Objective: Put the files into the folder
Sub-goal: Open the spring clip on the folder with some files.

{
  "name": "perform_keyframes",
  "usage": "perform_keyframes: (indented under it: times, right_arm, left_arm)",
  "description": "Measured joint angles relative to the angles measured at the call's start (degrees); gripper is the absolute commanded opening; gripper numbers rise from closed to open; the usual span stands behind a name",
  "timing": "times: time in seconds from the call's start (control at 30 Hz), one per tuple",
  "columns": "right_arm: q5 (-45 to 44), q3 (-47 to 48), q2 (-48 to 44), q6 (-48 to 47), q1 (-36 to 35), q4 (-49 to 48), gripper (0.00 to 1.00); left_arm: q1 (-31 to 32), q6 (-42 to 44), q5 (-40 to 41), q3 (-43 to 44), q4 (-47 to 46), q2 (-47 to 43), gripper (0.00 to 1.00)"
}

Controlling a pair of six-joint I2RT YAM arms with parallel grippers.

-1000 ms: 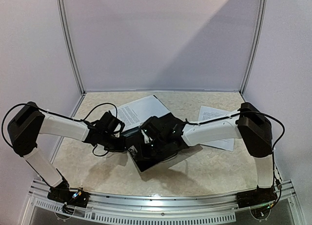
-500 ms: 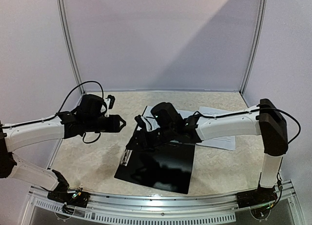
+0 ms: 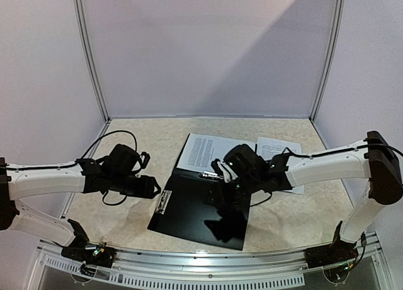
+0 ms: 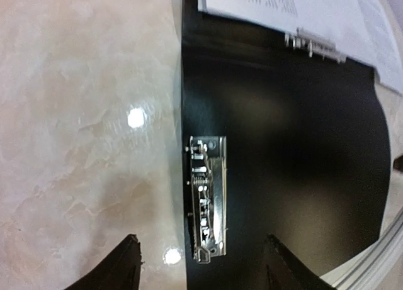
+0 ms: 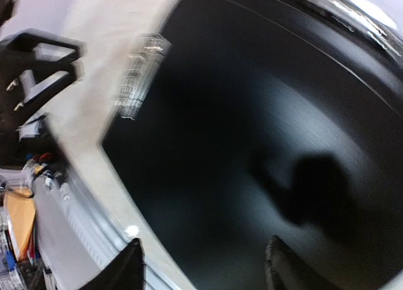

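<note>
The black folder (image 3: 195, 217) lies open and flat in the middle of the table, its near half bare. A metal clip (image 4: 206, 202) sits at its left edge and another (image 4: 312, 43) near the hinge. One printed sheet of the files (image 3: 211, 153) lies over the far half, behind that clip. A second sheet (image 3: 277, 150) lies on the table to the right, partly under the right arm. My left gripper (image 3: 156, 190) hovers open by the folder's left edge, straddling the edge clip (image 4: 201, 271). My right gripper (image 3: 228, 192) hangs open and empty over the black surface (image 5: 201, 265).
The table is a pale marbled surface (image 3: 126, 221) with white walls on three sides. A metal rail (image 3: 208, 265) runs along the near edge, just in front of the folder's near corner. The right wrist view is blurred by motion.
A second ago both grippers were shut on the folder, which was raised at mid-table. Now it lies open and flat; both grippers have opened and drawn apart, left going left, right going right.
</note>
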State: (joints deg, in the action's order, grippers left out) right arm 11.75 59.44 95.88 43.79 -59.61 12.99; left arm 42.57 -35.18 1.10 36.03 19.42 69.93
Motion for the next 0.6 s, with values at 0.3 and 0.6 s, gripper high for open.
perform_keyframes:
  times: [0.3,0.6]
  right_arm:
    - [-11.15,-15.10,-14.32,2.38,9.01,7.19,0.99]
    - [-11.54,-11.98,-5.55,-3.26,12.04,7.19,0.99]
  left_arm:
    - [3.21,-0.83,-2.82,-0.83,1.01,8.04,0.71]
    - [7.85,-1.86,-6.58,-5.11,-4.46,7.32,0.71]
